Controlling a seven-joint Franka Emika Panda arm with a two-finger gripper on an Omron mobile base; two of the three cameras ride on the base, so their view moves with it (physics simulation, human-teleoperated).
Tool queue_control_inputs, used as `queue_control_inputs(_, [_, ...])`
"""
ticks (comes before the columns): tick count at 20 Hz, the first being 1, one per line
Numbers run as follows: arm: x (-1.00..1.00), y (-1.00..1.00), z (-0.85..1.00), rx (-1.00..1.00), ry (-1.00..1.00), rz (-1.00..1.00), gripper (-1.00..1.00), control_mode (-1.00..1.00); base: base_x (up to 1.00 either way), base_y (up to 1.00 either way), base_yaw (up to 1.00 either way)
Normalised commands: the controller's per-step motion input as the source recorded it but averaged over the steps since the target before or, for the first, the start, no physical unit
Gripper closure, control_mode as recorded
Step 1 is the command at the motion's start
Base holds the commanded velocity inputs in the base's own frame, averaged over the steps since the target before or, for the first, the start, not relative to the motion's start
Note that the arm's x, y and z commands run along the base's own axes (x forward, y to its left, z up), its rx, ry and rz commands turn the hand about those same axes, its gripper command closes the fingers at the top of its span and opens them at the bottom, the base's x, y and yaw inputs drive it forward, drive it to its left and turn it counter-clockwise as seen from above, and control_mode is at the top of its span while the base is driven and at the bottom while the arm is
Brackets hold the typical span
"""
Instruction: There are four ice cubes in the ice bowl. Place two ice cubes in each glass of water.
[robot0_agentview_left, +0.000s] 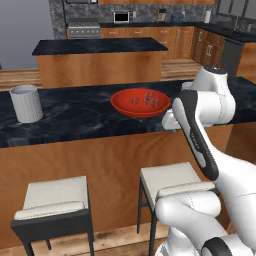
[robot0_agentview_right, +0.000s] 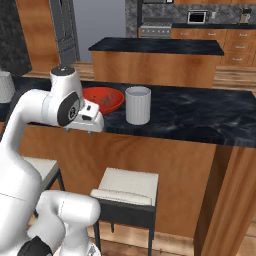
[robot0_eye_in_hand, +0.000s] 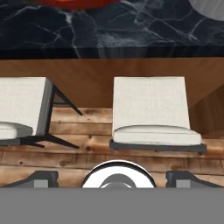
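Note:
The red ice bowl (robot0_agentview_left: 140, 103) (robot0_agentview_right: 104, 98) sits on the dark marble counter, and small reddish ice cubes (robot0_agentview_left: 145, 100) lie inside it. One ribbed glass of water (robot0_agentview_left: 26, 103) (robot0_agentview_right: 5, 86) stands far to the bowl's left. The other glass of water (robot0_agentview_right: 137, 105) (robot0_agentview_left: 187, 86) stands just right of the bowl, half hidden by the arm in the left base view. My gripper (robot0_agentview_left: 172, 130) (robot0_agentview_right: 80, 131) (robot0_eye_in_hand: 112, 180) hangs open and empty short of the counter's front edge, pointing down at the stools. The bowl's rim (robot0_eye_in_hand: 74, 3) shows at the top of the hand view.
Two white-cushioned stools (robot0_agentview_left: 52, 200) (robot0_agentview_left: 170, 180) (robot0_eye_in_hand: 148, 113) stand under the counter's wooden front. A second island (robot0_agentview_left: 100, 47) and the cabinets lie beyond the counter. The counter's bare marble (robot0_agentview_right: 200, 112) stretches right of the nearer glass.

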Motion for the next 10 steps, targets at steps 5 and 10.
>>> queue_control_inputs(5, [-0.38, 0.0, -0.22, -0.04, 0.0, 0.0, -1.0, -1.0, 0.0, 0.0, 0.0])
queue_control_inputs(10, [-0.25, 0.07, -0.08, -0.01, -0.04, 0.0, -1.0, 1.0, -0.03, 0.04, 0.0])
